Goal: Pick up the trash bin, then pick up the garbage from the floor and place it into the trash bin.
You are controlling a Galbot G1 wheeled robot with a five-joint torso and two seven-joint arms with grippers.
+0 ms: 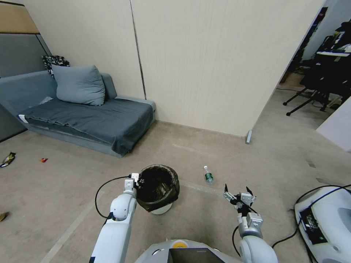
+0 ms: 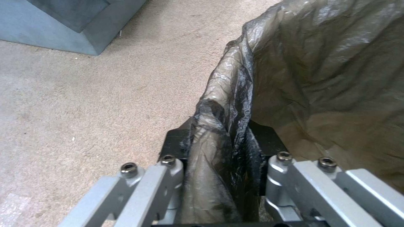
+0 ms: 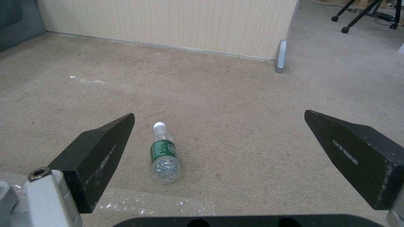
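My left fingers [image 2: 219, 157] pinch the rim of the trash bin [image 1: 158, 188], squeezing its dark bag liner [image 2: 320, 78] between them. The bin hangs tilted just beside my left fingers. My right fingers [image 3: 219, 151] are spread wide and hold nothing. A plastic bottle [image 3: 164, 154] lies on the carpet floor [image 3: 235, 104] between them, nearer one finger

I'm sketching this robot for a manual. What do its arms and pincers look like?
Glossy white rounded arms, with black cables looping near each wrist. The left pincer has silver-grey bolted linkages. The right pincer has black wedge-shaped fingers with small white lettering.
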